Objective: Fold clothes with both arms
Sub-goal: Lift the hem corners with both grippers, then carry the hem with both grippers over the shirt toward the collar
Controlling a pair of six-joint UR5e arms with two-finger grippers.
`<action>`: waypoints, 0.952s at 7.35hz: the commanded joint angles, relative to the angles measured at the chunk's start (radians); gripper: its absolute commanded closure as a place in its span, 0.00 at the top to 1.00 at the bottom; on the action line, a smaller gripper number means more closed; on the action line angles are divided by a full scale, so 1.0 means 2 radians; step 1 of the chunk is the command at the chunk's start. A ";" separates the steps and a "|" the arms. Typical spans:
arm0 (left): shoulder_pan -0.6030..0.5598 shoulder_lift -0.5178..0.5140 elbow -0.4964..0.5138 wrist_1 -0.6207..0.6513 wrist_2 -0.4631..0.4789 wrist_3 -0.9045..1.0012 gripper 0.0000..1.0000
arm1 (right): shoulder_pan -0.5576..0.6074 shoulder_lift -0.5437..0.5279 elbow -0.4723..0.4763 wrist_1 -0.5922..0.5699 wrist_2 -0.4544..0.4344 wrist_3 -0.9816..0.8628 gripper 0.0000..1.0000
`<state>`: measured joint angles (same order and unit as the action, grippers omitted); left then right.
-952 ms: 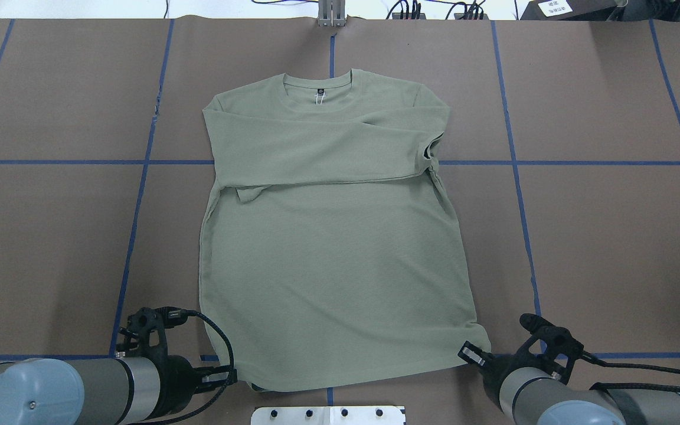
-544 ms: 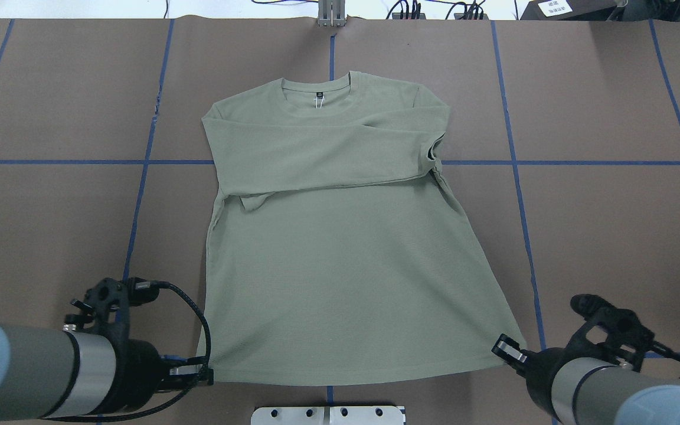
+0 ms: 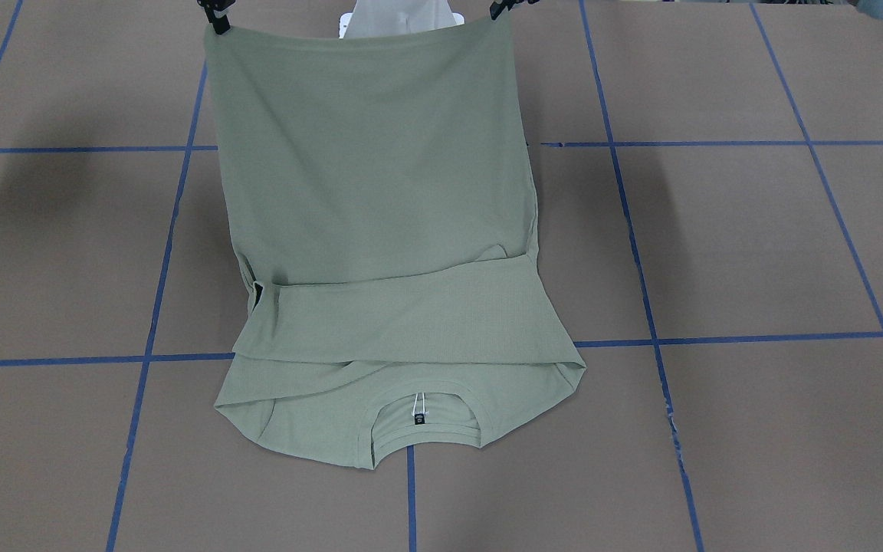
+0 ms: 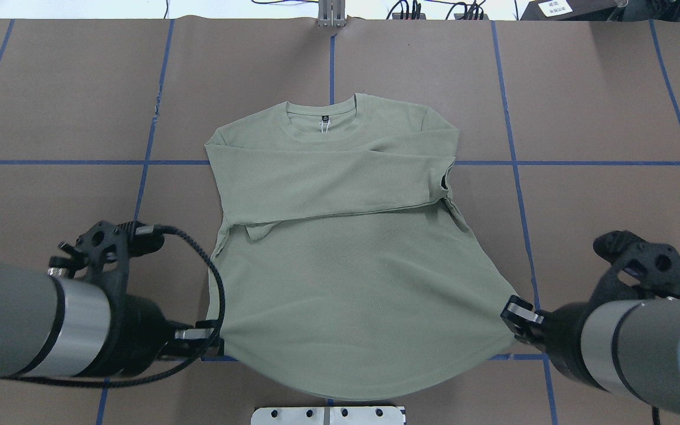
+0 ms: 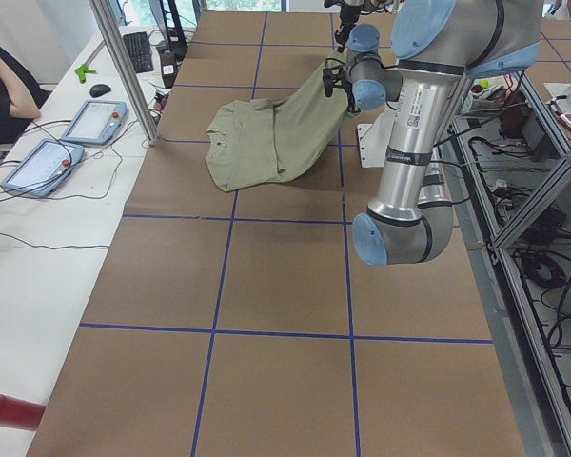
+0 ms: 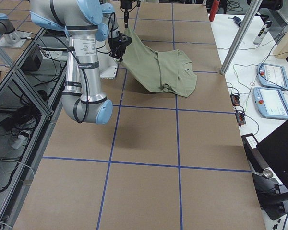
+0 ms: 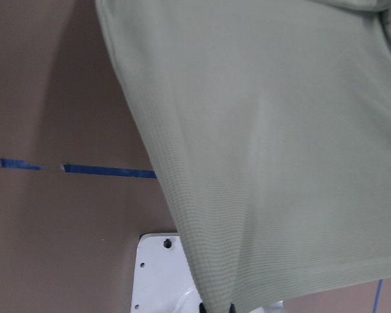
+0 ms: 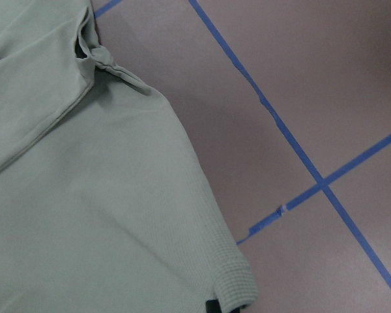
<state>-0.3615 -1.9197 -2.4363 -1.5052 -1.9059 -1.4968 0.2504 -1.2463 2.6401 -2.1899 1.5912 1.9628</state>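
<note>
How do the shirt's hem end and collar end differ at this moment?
The hem is raised off the table, gripped at its corners by the left pincer and right pincer; the collar end lies flat on the table. The hem sags plain between the pincers; the collar end has the sleeves folded across it. Both are the same sage-green knit.

I count one long-sleeved shirt (image 4: pixel 340 277), one tabletop (image 4: pixel 611 106). Two arms: left arm (image 4: pixel 15 324), right arm (image 4: pixel 641 348). Two grippers: left gripper (image 4: pixel 215 340), right gripper (image 4: pixel 512 313). One white pedestal base (image 4: pixel 328 415). One operator (image 5: pixel 5 90).
</note>
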 commanded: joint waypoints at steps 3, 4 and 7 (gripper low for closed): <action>-0.163 -0.101 0.183 0.004 -0.006 0.172 0.00 | 0.180 0.090 -0.192 0.070 0.045 -0.194 0.00; -0.178 -0.121 0.223 0.004 -0.005 0.200 0.00 | 0.216 0.097 -0.255 0.133 0.066 -0.204 0.00; -0.208 -0.148 0.360 -0.089 0.000 0.244 0.00 | 0.270 0.184 -0.413 0.160 0.072 -0.259 0.00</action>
<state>-0.7568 -2.1923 -1.8453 -1.5879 -1.9117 -1.0431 0.7503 -0.9618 1.9593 -1.8863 1.7307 1.4873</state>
